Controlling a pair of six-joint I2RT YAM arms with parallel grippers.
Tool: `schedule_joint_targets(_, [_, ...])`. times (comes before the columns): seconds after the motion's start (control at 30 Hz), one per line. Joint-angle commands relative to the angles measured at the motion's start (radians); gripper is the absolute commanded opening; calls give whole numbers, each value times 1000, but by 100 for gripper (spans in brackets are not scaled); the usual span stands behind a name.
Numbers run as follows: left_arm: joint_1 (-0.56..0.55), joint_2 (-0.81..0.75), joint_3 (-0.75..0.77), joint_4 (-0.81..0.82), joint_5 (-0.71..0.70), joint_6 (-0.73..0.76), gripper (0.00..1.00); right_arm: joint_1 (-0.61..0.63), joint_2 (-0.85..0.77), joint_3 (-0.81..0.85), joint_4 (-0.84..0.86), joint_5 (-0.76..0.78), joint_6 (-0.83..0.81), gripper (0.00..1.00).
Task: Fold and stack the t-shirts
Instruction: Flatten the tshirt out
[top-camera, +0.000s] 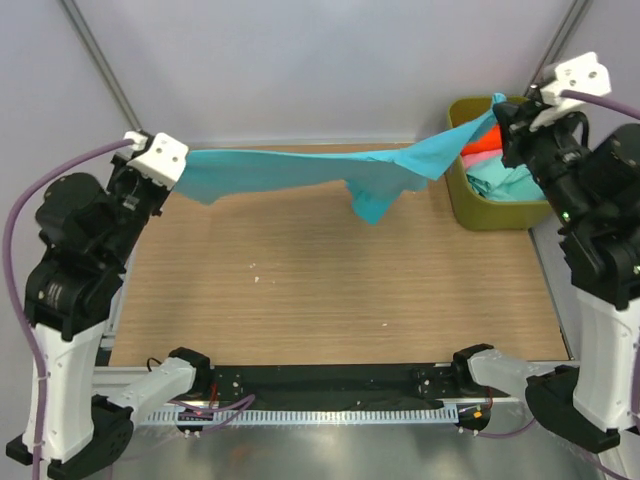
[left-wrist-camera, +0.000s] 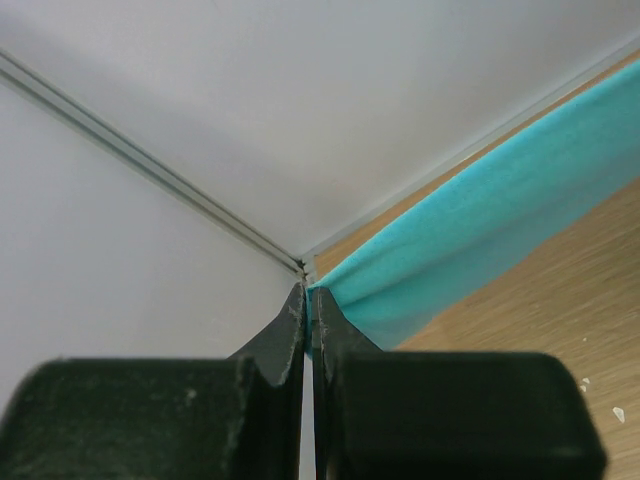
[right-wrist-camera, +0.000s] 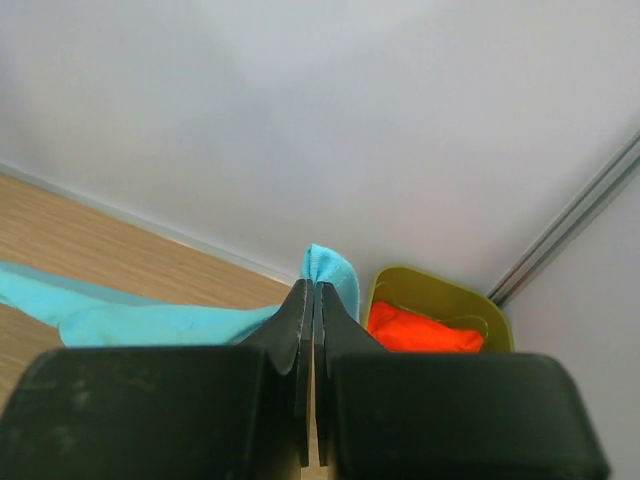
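1. The turquoise-blue t-shirt (top-camera: 300, 168) hangs stretched in mid-air over the far side of the table (top-camera: 300, 300), with a fold sagging near its middle.
2. The left gripper (left-wrist-camera: 308, 300) pinches one end tight. The right gripper (right-wrist-camera: 312, 295) clamps the other, above the olive-green bin (top-camera: 495, 215).
3. An orange-red t-shirt (right-wrist-camera: 420, 330) lies in the bin.

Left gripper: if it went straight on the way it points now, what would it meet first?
Probably the white wall panel, near its corner seam. The left gripper, shut on the turquoise-blue cloth t-shirt, shows nothing else ahead of its tips; how far the wall stands is unclear.
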Motion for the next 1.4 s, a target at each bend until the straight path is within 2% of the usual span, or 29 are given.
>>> schedule_joint_targets(0.0, [14, -50, 78, -13, 26, -21, 0, -5, -52, 110, -46, -1, 10, 1])
schedule_joint_targets(0.2, [43, -53, 222, -89, 66, -57, 0, -5, -48, 295, -163, 5, 9, 1])
schedule_joint_targets(0.43, [60, -40, 252, -100, 83, -52, 0, -8, -55, 289, -142, -13, -26, 1])
schedule_joint_targets(0.5, [58, -30, 238, -99, 81, -46, 0, -8, -40, 290, -136, -72, -26, 1])
schedule_joint_targets(0.63, [58, -21, 111, -47, 52, -20, 0, -8, -20, 199, -78, -105, -46, 1])
schedule_joint_targets(0.8, [58, -20, -96, 65, 23, 12, 0, -8, -36, -111, 57, -139, -100, 1])
schedule_joint_targets(0.9, [58, -7, -275, 131, 35, 3, 0, -6, 0, -239, 140, -177, -94, 1])
schedule_joint_targets(1.07, [58, 64, -474, 254, 43, 25, 0, -6, 124, -421, 246, -201, -91, 1])
schedule_joint_targets(1.2, [69, 176, -589, 369, 72, 28, 0, -6, 269, -471, 334, -202, -103, 1])
schedule_joint_targets(1.37, [118, 357, -595, 492, 109, -7, 0, -6, 498, -379, 374, -170, -98, 1])
